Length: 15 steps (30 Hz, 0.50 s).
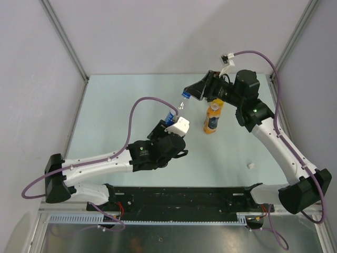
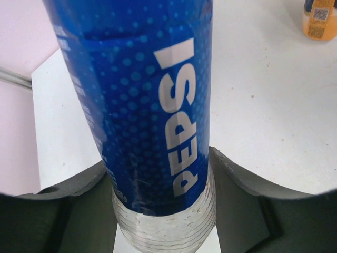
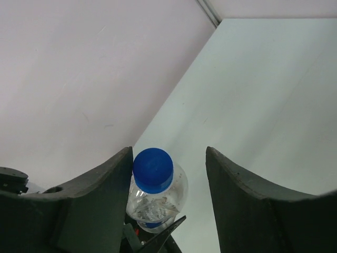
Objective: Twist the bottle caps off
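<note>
left gripper (image 2: 163,203) was clamped on the clear Pepsi bottle (image 2: 142,105), low on its ribbed body, holding it off the table (image 1: 121,95) with the neck tilted toward the right arm. blue cap (image 3: 152,168) was on the neck, sitting between the jaws of the right gripper (image 3: 168,166). those jaws were apart, not gripping: one finger (image 3: 105,195) looked about touching the cap, clear gap on the other side, so the cap was off-centre. my take: shift the right wrist so the cap sits mid-jaw before clamping, else a one-sided push bends the neck sideways in the left grip. bite the cap skirt only, not the bottle shoulder. keep the wrist axis in line with the neck, then turn. short orange bottle (image 1: 212,117) stood just beside. small white thing (image 1: 251,165), maybe a loose cap, lay well apart
</note>
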Each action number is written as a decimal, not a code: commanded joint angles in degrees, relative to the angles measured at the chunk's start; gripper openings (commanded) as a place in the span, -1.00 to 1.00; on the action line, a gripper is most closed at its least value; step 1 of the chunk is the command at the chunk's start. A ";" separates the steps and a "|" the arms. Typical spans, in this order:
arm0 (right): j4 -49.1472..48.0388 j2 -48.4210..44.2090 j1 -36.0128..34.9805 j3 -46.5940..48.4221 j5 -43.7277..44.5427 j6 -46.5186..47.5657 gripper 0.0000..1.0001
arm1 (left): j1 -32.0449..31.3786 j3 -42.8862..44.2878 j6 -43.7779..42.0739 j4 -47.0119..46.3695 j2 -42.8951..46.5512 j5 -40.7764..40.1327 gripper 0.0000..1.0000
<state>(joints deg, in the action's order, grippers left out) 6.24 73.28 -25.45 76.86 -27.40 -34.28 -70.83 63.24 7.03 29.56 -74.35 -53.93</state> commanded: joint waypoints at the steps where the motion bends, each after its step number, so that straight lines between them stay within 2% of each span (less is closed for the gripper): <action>1: 0.61 0.98 -0.34 2.77 -1.81 -0.55 0.13 | -0.45 2.83 0.70 -0.27 0.41 -3.92 -1.00; 3: 0.11 1.25 -0.38 2.77 -2.60 -1.01 -0.01 | -0.47 2.71 0.88 -0.22 0.49 -3.73 -1.00; 5: -0.28 1.41 -0.45 2.79 -3.33 -1.30 -0.06 | -0.46 2.68 0.95 -0.17 0.56 -3.53 -1.00; 15: -0.21 1.89 -0.74 2.78 -4.69 -1.67 0.06 | -0.45 2.76 1.04 0.01 0.26 -3.04 -1.00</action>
<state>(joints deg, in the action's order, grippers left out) 6.22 74.81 -25.82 77.38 -30.81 -35.59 -70.87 63.26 7.07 31.14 -74.37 -54.50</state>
